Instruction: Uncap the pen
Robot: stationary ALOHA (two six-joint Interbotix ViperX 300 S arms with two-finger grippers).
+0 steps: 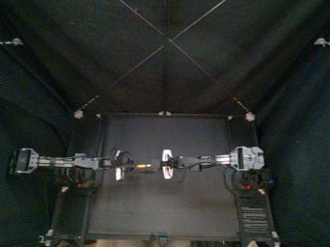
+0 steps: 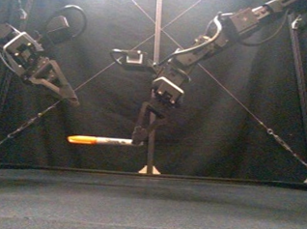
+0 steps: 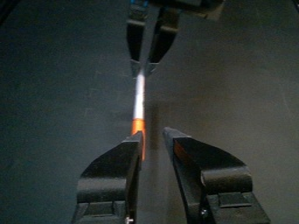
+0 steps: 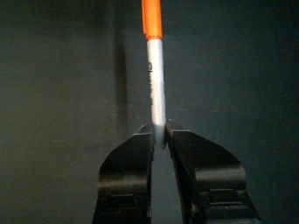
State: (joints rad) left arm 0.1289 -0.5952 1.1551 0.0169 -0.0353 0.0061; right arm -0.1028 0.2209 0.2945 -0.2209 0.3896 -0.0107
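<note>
while your right gripper (image 2: 140,135) clamps the one pen (image 2: 106,140) by its white end, level above the table (image 2: 149,203), its single orange cap (image 2: 80,139) faces your left gripper (image 2: 65,92), jaws apart, up beside it.

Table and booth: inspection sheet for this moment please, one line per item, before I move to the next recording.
Surface: black table, nothing resting on it.
Job's things: marker pen held level in the air, orange cap still on.
Clutter: nothing seen.
Grippers: right tool shut on the pen's barrel at the end away from the cap; left tool open, with the cap end near its tips and not clamped.
Cables: looping along both arms.
Surroundings: black curtains at the back and both sides.
</note>
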